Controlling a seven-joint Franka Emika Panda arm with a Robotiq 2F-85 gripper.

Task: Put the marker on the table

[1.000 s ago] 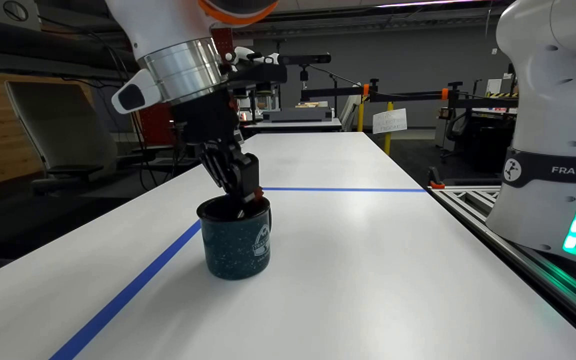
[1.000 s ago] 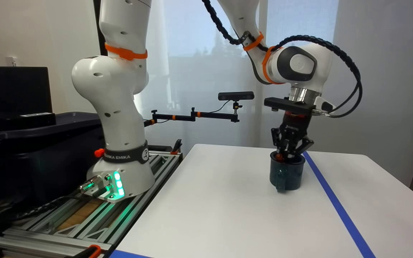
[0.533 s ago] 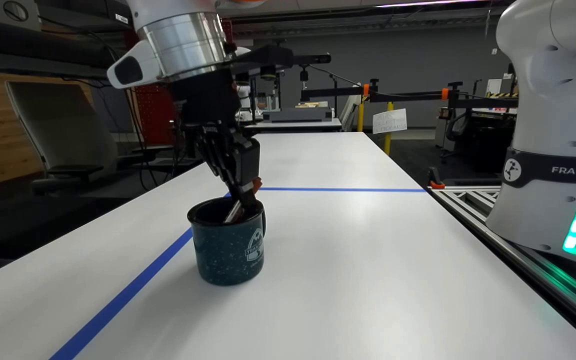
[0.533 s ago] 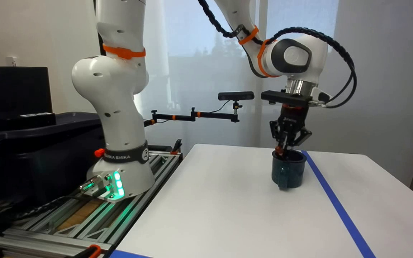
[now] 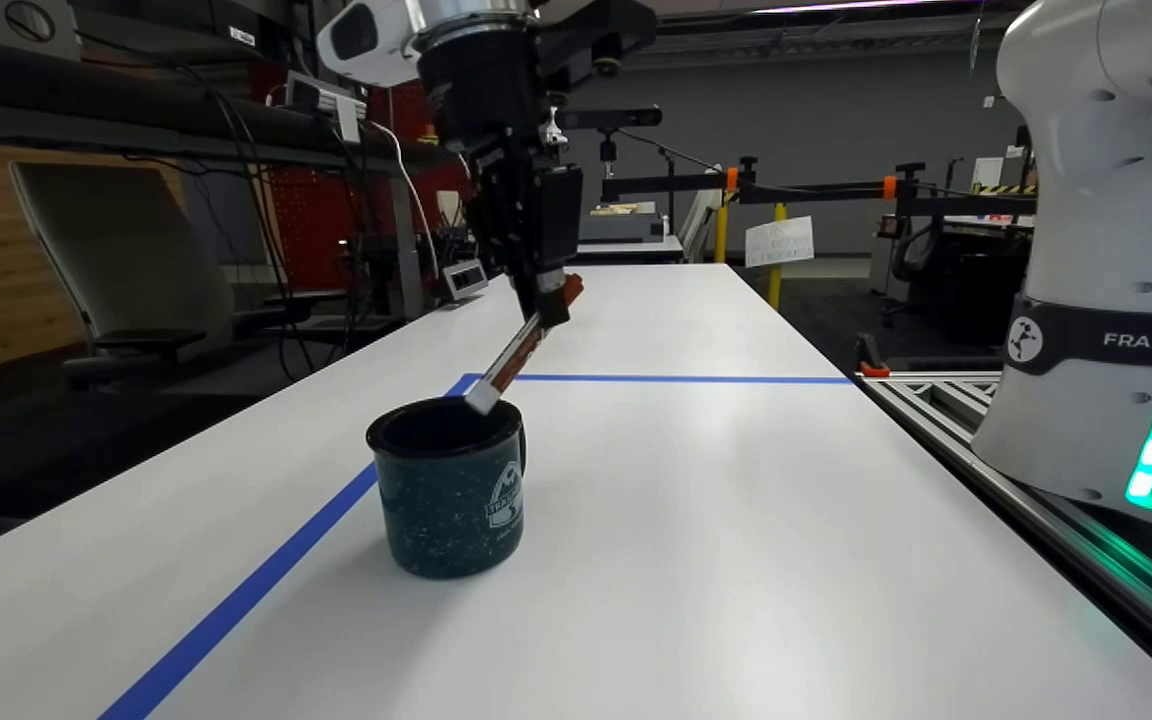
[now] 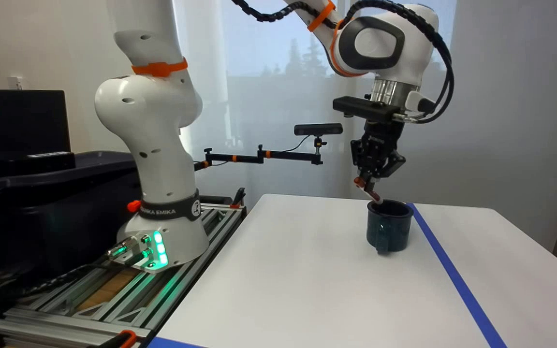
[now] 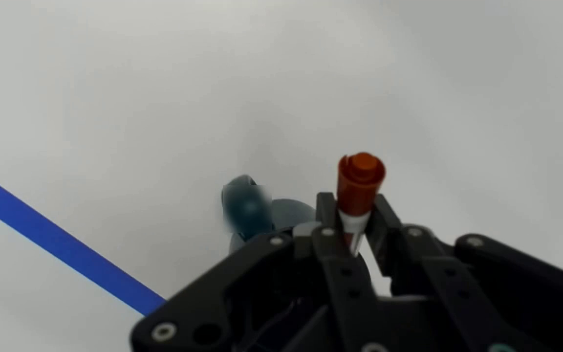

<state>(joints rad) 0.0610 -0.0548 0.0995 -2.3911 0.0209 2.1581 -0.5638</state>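
The marker is a thin reddish-brown stick with a white lower end and a red-orange top. My gripper is shut on it near its red-orange end, which also shows in the wrist view. The marker hangs tilted, its white end at the mug's rim level; I cannot tell if it touches. In an exterior view the marker and gripper are above the mug. The white table lies below, also in the wrist view.
The dark blue-green mug stands upright on the table, its handle towards the viewer in an exterior view. Blue tape lines cross the tabletop. The robot's base stands beside the table's edge.
My gripper has risen from the mug, drawing the marker up out of it and a little towards the robot base. The mug has shifted slightly and stays on the table.
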